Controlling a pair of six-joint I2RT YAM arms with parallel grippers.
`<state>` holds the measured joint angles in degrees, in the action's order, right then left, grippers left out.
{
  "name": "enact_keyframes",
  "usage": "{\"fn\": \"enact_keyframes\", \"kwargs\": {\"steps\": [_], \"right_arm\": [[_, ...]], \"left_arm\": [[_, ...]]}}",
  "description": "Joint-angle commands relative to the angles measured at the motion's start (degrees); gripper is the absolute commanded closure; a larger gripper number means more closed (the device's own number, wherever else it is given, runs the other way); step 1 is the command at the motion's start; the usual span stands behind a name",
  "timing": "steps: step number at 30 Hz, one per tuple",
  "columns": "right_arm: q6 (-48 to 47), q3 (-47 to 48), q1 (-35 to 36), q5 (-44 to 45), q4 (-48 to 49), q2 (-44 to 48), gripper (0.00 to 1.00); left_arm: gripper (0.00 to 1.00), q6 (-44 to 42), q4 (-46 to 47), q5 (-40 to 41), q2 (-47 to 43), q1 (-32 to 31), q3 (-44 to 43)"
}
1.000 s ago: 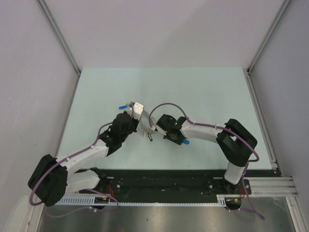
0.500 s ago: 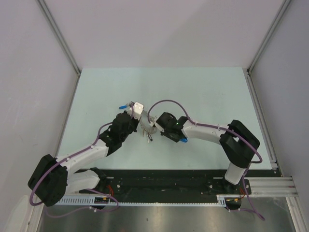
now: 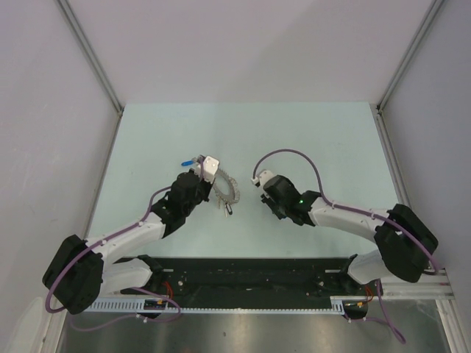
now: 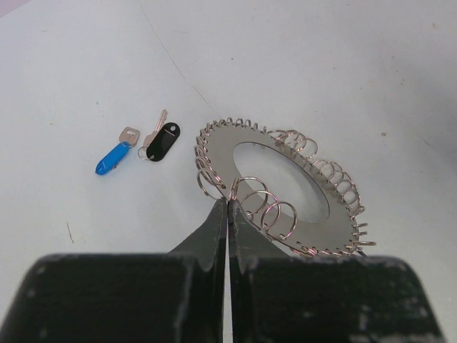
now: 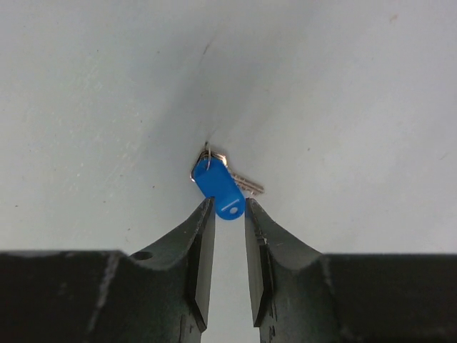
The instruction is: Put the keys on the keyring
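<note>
The keyring [image 4: 280, 187], a flat silver ring fringed with wire loops, is held tilted off the table. My left gripper [image 4: 228, 202] is shut on its near rim among the loops; they also show in the top view, the gripper [image 3: 215, 185] at the ring [image 3: 227, 190]. A blue-headed key [image 4: 113, 158] and a black-headed key [image 4: 162, 136] lie left of the ring. My right gripper [image 5: 228, 206] is open, its tips either side of the near end of another blue-headed key [image 5: 218, 187] lying on the table. That key is hidden under the right gripper [image 3: 276, 200] in the top view.
The pale table [image 3: 324, 140] has metal rails along its left and right edges. A small dark key-like piece [image 3: 228, 209] lies just in front of the ring. A blue key [image 3: 189, 162] lies beyond the left gripper.
My right gripper has left the keyring and moved right, its arm swung low to the right; it now stands over the blue key. The left arm and ring have not moved.
</note>
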<state>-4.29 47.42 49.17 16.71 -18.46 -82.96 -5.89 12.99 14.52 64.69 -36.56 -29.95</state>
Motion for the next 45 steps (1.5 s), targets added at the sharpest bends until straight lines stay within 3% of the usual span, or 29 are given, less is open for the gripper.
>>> {"fn": "enact_keyframes", "kwargs": {"steps": [1, 13, 39, 42, 45], "right_arm": [[7.63, -7.05, -1.79, -3.17, 12.56, 7.1, 0.73], [13.17, -15.16, -2.59, -3.44, 26.71, 6.49, 0.75], [11.59, -15.69, -1.97, -1.33, 31.29, -0.19, 0.82], [11.41, -15.69, -1.97, -1.15, 31.38, -0.54, 0.88], [11.15, -15.52, -1.8, -0.8, 30.59, 0.25, 1.0]], "left_arm": [[1.0, 1.41, 3.79, -1.25, -1.84, 0.43, 0.16], [1.0, 1.94, 4.76, -1.78, -2.72, 0.52, 0.77], [1.0, 2.55, 4.94, -2.57, -3.16, 0.52, 1.04], [1.0, 2.46, 4.94, -2.48, -3.25, 0.52, 1.13], [1.0, 2.46, 4.94, -2.57, -3.25, 0.52, 1.04]]}}
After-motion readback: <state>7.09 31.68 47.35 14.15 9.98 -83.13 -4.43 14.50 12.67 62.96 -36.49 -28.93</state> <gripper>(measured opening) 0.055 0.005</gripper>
